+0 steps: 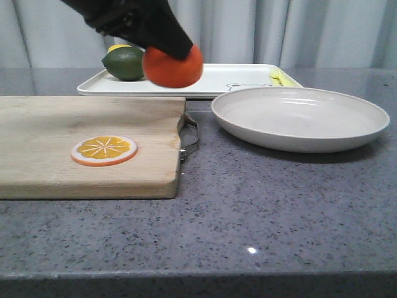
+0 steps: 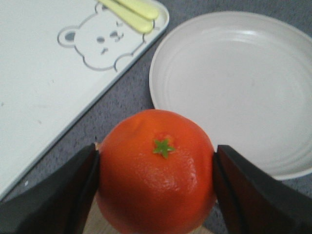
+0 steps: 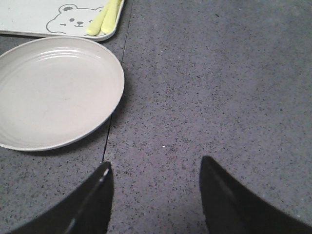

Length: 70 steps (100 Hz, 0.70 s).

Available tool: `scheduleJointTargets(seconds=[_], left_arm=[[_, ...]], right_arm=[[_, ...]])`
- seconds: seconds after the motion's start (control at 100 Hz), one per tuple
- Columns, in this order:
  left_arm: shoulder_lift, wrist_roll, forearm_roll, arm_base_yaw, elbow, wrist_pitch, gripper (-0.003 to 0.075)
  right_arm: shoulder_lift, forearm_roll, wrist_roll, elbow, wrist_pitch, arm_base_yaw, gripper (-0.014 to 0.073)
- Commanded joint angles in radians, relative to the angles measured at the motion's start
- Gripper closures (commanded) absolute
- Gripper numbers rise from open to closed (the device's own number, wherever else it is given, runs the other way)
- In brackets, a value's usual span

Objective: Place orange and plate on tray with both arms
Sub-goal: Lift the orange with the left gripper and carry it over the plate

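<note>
My left gripper (image 1: 177, 53) is shut on the orange (image 1: 173, 66) and holds it in the air above the far end of the cutting board, in front of the white tray (image 1: 236, 79). In the left wrist view the orange (image 2: 157, 170) sits between my two fingers, stem dot up, with the tray (image 2: 44, 73) and its bear drawing beyond. The off-white plate (image 1: 299, 117) lies on the table to the right, just in front of the tray. My right gripper (image 3: 155, 168) is open and empty over bare table, to the right of the plate (image 3: 53, 92). It is out of the front view.
A wooden cutting board (image 1: 74, 149) with a metal handle lies at the left and bears a flat orange slice (image 1: 104, 149). A green lime (image 1: 124, 63) with a yellow fruit behind it and pale yellow sticks (image 1: 280, 77) lie on the tray.
</note>
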Motion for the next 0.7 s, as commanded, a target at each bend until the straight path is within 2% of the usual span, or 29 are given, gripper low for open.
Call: scheduleJointTargets(seconds=[0.0, 0.43, 0.69], left_arm=[[-0.051, -0.001, -0.051, -0.032, -0.068, -0.007, 0.0479], [0.085, -0.001, -0.049, -0.241, -0.208, -0.113, 0.0479], [0.191, -0.001, -0.049, -0.293, -0.232, -0.173, 0.0479]], right_arm=[[0.012, -0.006, -0.001, -0.033, -0.067, -0.002, 0.0178], [0.012, -0.006, -0.001, -0.033, -0.067, -0.002, 0.0178], [0.012, -0.006, -0.001, -0.033, -0.067, -0.002, 0.0178]])
